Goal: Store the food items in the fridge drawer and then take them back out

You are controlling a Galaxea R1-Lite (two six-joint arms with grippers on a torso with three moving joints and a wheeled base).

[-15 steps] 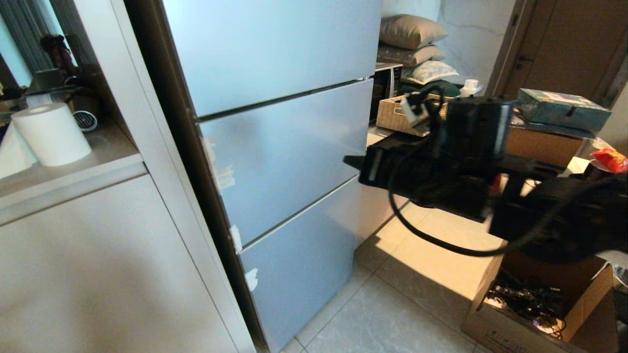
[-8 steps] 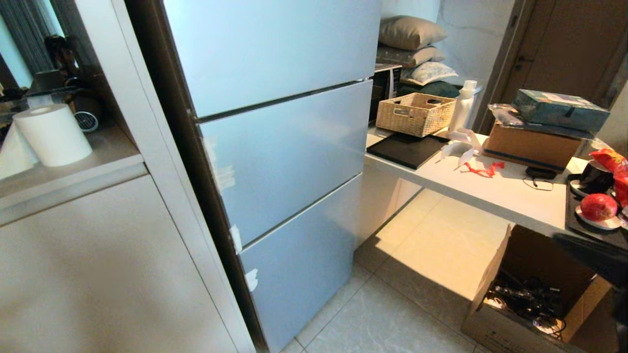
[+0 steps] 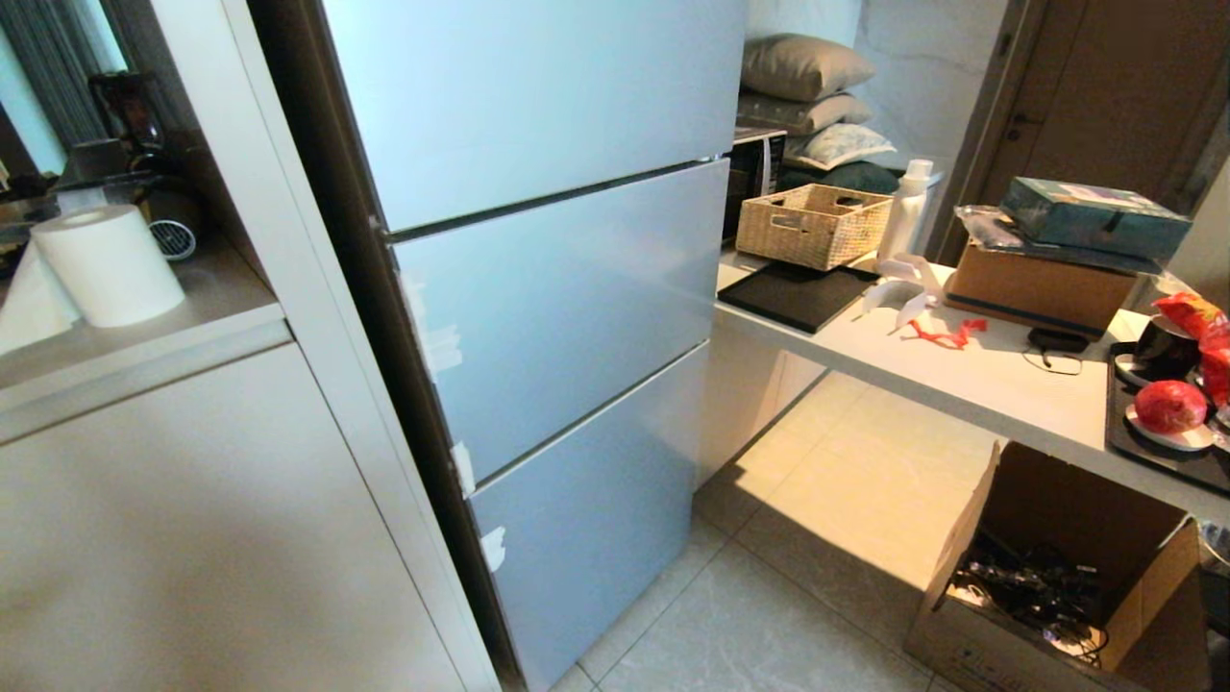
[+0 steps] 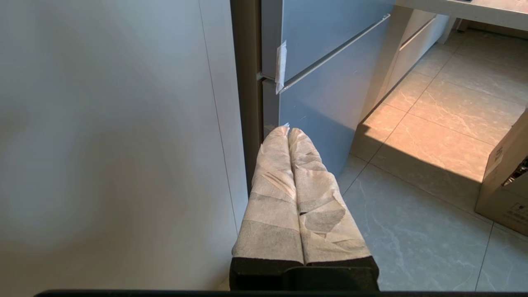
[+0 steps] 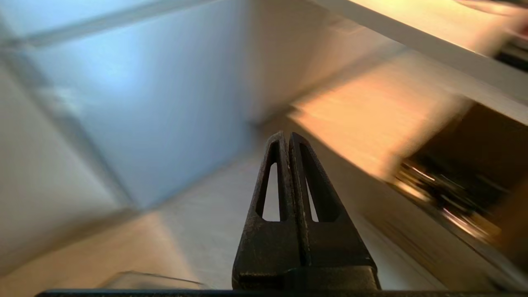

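Note:
A round red fruit [image 3: 1169,406] rests on a small white saucer [image 3: 1182,440] at the right end of the white counter [image 3: 971,380]. The pale blue fridge [image 3: 557,308] stands shut, so the fridge drawer is hidden behind its middle front. Neither arm shows in the head view. My left gripper [image 4: 288,131], its fingers wrapped in pale tape, is shut and empty, low beside the fridge's bottom corner. My right gripper [image 5: 287,136] is shut and empty, pointing down toward the floor by the fridge's lower front.
A wicker basket [image 3: 812,223], white bottle [image 3: 906,213], stacked boxes [image 3: 1057,259] and a black cup [image 3: 1165,351] crowd the counter. An open cardboard box [image 3: 1057,577] of cables sits on the floor under it. A paper roll [image 3: 106,264] stands on the left cabinet shelf.
My right arm, which filled the right of the head view a second ago, has dropped down out of that view, uncovering the counter and the red fruit. The fridge stays shut.

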